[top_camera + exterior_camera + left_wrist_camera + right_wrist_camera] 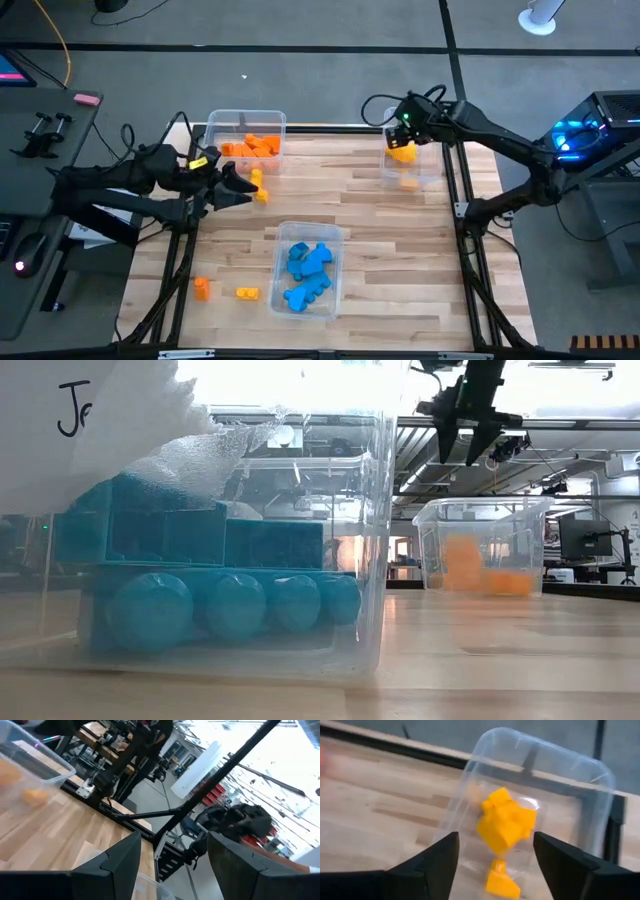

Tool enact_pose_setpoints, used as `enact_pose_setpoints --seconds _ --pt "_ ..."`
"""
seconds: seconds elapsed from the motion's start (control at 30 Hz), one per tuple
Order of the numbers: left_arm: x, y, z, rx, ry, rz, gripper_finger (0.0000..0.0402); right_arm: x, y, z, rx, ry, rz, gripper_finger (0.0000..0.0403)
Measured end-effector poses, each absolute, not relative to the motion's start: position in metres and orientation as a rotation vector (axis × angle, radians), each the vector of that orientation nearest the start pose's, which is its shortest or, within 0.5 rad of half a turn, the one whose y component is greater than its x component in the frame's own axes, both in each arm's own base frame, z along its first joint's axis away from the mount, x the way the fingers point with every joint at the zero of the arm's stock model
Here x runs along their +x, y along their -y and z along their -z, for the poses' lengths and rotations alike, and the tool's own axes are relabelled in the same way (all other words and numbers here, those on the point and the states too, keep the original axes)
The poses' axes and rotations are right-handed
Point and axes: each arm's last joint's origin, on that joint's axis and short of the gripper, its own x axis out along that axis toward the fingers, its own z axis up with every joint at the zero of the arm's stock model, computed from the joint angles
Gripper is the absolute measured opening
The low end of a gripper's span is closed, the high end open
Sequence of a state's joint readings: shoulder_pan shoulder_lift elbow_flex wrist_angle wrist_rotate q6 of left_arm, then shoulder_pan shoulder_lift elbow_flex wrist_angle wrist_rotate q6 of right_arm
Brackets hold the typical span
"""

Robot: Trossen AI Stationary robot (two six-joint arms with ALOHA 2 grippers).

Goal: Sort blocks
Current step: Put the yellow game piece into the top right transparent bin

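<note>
The table [400,250] is light wood planks, and 3 clear bins stand on it. The middle bin [335,262], nearest the front edge, holds blue blocks [305,272]; in the low view it fills the left side of the picture, so most of the table behind it is hidden, and a white sheet covers its upper left. The far-left bin [245,120] holds orange blocks [250,147]. The far-right bin [432,165] holds yellow blocks [403,153], partly covered from above by the right gripper [405,128].

The right gripper hangs over that bin with its fingers [430,862] spread and nothing between them. In the right wrist view a yellow clump [506,825] shows between the fingers, blurred, and whether it is in the air or lying in the bin cannot be told; a smaller yellow piece [501,881] lies below it.

The left gripper [235,188] is just in front of the far-left bin, fingers [117,862] apart and empty. A yellow block [259,187] lies just beside it, partly hidden by the fingers.

2 loose blocks lie near the front-left corner: an orange one [201,289] and a yellow one [247,293], close together.
</note>
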State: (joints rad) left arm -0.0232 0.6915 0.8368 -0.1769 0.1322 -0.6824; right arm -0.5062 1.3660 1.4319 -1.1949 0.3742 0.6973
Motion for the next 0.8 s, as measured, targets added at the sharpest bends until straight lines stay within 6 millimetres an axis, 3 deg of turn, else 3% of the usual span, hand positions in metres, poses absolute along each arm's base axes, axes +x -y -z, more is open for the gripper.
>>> enact_pose_setpoints --seconds 0.17,0.37,0.47,0.7,0.8 --pt "0.171 0.008 -0.35 -0.72 -0.218 0.066 0.0213 0.224 0.096 -0.362 0.631 -0.778 1.005 0.0268" --pt "0.197 -0.002 -0.294 -0.427 -1.135 -0.157 0.0213 0.237 0.051 -0.367 0.652 -0.728 0.879 0.0269" --pt "0.205 -0.018 -0.273 -0.235 -1.391 -0.356 0.0213 0.242 0.033 -0.366 0.67 -0.717 0.848 0.0269" --pt "0.242 -0.057 -0.23 -0.393 -1.44 -0.586 0.0213 0.245 0.0 -0.366 0.663 -0.673 0.826 0.027" --pt "0.248 -0.066 -0.216 -0.484 -1.466 -0.688 0.0213 0.243 -0.01 -0.365 0.675 -0.686 0.817 0.027"
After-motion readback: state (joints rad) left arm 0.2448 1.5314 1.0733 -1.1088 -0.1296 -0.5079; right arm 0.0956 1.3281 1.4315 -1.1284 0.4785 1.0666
